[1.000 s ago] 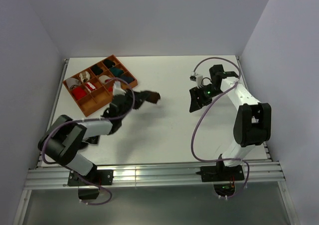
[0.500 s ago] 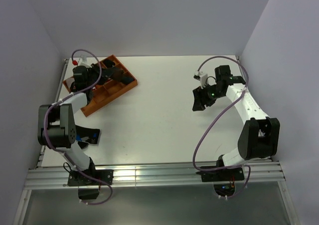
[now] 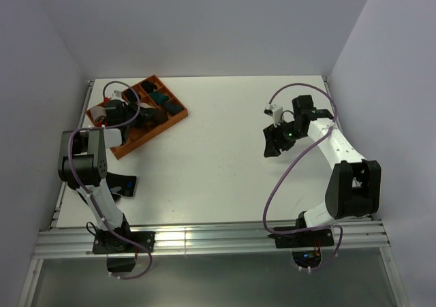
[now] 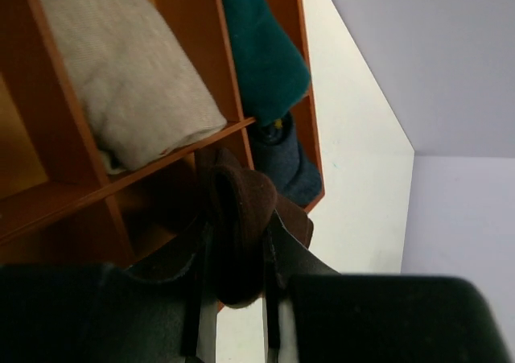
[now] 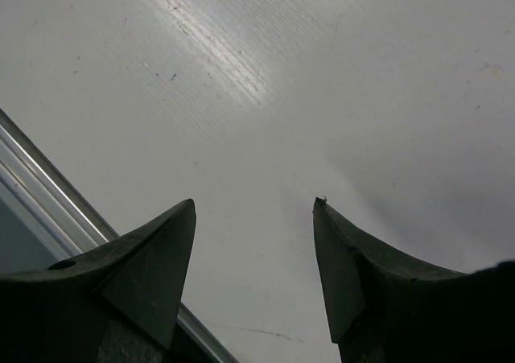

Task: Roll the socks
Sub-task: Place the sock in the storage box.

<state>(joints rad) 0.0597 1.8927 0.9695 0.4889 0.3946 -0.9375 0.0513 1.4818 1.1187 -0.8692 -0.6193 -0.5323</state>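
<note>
My left gripper (image 4: 239, 236) is shut on the rolled dark brown socks (image 4: 240, 206), which bulge out between the jaws. It holds them just over a compartment of the orange divided tray (image 4: 76, 195). In the top view the left gripper (image 3: 148, 116) sits over the tray (image 3: 129, 146) at the far left. The socks' pale cuff is hidden. My right gripper (image 5: 253, 206) is open and empty above bare white table; in the top view it (image 3: 272, 143) hangs at the right middle.
The tray's compartments hold a white sock bundle (image 4: 129, 81), a teal one (image 4: 259, 49) and a dark blue-grey one (image 4: 288, 163). A metal rail (image 5: 48, 210) shows at the left of the right wrist view. Grey walls close in the table on three sides.
My left arm has swung from the table's middle back to the tray with the brown socks and now sits lower over it. My right gripper has shifted slightly.
</note>
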